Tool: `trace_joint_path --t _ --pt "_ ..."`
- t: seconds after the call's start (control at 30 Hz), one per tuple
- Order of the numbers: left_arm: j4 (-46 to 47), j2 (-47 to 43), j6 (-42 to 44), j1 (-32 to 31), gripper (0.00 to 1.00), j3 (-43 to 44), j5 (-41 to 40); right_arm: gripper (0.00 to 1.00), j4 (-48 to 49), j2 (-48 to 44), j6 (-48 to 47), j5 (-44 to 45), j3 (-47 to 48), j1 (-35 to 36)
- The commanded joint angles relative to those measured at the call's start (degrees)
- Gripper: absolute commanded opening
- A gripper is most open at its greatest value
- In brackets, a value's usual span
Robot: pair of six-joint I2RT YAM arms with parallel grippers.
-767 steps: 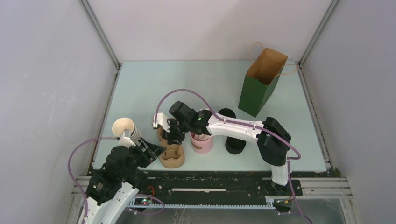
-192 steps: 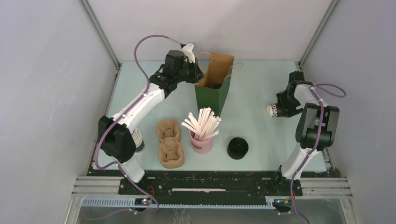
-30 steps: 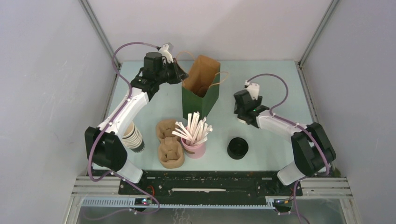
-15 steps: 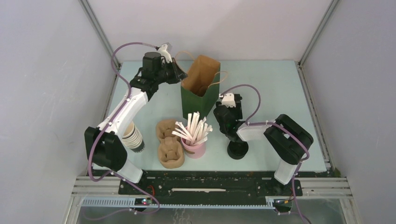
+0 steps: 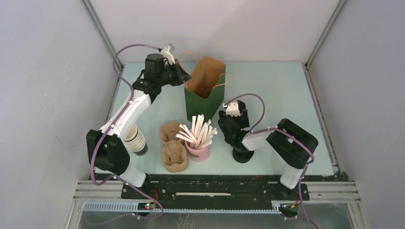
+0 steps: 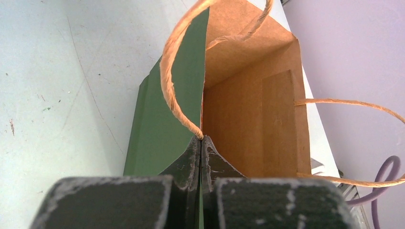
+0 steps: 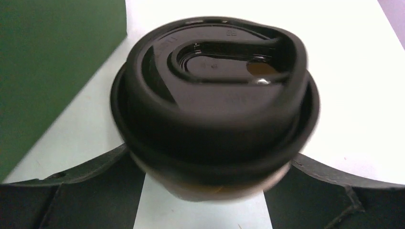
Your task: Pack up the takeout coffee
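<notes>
One takeout coffee [image 7: 215, 109] is found on the worktop [image 5: 282, 90] beside one pink straw holder [image 5: 198, 153], straddled by the right gripper [image 7: 212, 171], jaws apart. One green bag [image 6: 253, 109] is clamped at its rim by the left gripper [image 6: 200, 143].

Takeout coffee [image 7: 215, 102] between jaws; green bag [image 7: 52, 71] left.

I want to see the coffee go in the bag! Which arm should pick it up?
Right. The right gripper straddles the takeout coffee, while the left gripper is pinching the rim of the bag.
</notes>
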Motion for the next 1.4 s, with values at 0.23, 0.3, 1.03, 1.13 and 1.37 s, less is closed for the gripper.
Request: trace_joint_path --t 0.23,0.3,1.03,1.13,1.37 --pt "0.66 -1.49 -0.46 0.34 0.0 -1.24 0.63 1.0 -5.26 -4.84 3.38 3.19 -3.48 2.98" --pt "0.68 -1.52 -0.44 0.34 0.0 -1.27 0.64 1.0 -9.26 -6.48 5.34 2.71 -3.46 2.99" --pt "0.57 -1.14 0.49 0.32 0.0 -1.18 0.55 1.0 -53.65 -34.98 29.1 -8.14 -3.04 3.25" --pt "0.57 -1.05 0.55 0.34 0.0 -1.16 1.06 1.0 -58.63 -39.61 29.65 -12.95 -1.71 2.03" --pt "-0.27 -0.66 2.1 0.18 0.0 -0.07 1.98 1.0 -61.62 -49.32 26.03 -36.53 5.34 -8.93"
